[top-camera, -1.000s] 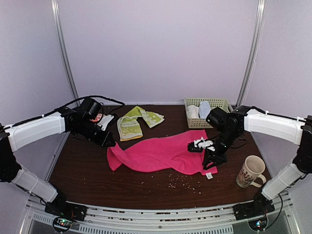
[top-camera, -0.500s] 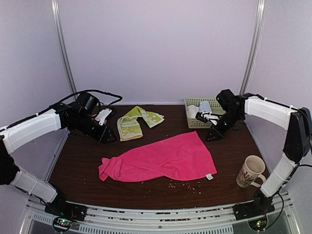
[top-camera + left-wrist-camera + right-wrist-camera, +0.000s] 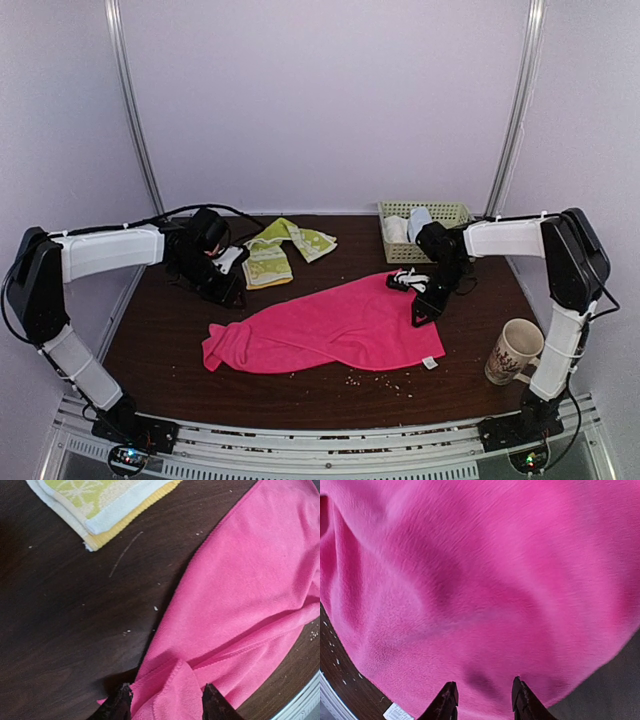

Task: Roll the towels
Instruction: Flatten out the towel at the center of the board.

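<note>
The hot-pink towel is lying spread and rumpled across the middle of the dark table, its left end bunching into a fold. The yellow-green cloth is lying folded behind it, near but apart. The left gripper is hovering between the two cloths, fingers spread and holding nothing. The right gripper is hanging over the pink towel's far right part, fingers parted. It is probably clearing the fabric, though blur is making that uncertain.

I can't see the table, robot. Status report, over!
Left gripper open, right gripper open. Pink towel spread, unrolled. Yellow-green towel unrolled. Crumbs near pink towel.
</note>
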Controlling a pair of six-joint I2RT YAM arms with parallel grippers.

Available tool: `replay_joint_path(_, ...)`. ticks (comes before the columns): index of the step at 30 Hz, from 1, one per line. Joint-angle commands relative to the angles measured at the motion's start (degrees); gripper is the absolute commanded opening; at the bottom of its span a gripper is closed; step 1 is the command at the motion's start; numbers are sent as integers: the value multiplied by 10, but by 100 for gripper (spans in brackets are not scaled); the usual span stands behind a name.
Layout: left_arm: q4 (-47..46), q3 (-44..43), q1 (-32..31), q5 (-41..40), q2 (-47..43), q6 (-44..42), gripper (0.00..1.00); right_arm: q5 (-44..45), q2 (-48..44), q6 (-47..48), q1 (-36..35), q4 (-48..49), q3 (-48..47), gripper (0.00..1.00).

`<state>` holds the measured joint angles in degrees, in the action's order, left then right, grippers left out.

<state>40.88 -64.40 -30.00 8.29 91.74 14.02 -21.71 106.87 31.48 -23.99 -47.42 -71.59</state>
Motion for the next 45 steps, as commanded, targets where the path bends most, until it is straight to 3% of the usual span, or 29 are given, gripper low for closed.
replay_joint_path(1,-26,21,1,87,-4,-22,52,63,-17,27,-41,6,58,38)
replay_joint_path(3,-25,33,-1,80,-1,-26,56,65,-19,30,-46,4,73,39)
replay_joint_path(10,-15,62,-17,28,19,-36,48,64,-22,27,-46,6,92,39)
replay_joint_path(14,-13,62,-20,29,30,-44,29,73,-11,23,-46,12,102,40)
replay_joint_path(17,-8,39,-20,6,36,-57,0,84,-1,20,-41,11,104,40)
replay_joint_path(22,21,-84,-20,-92,16,-91,0,90,4,14,-16,4,95,40)
replay_joint_path(24,13,-127,-21,-87,-28,-114,0,97,4,6,-1,5,93,39)
replay_joint_path(30,21,-113,-37,137,-164,-146,0,129,-3,-3,35,6,109,39)
replay_joint_path(35,136,-46,-59,253,-165,-90,0,156,-7,-6,55,-6,123,39)
replay_joint_path(40,205,87,-110,194,-147,-21,0,172,-38,6,58,-43,143,39)
replay_joint_path(41,205,93,-114,206,-147,-21,0,171,-45,11,58,-57,145,39)
replay_joint_path(42,213,83,-116,202,-143,-21,9,168,-51,19,58,-73,147,38)
replay_joint_path(45,230,28,-116,136,-139,-14,14,159,-70,37,58,-112,145,38)
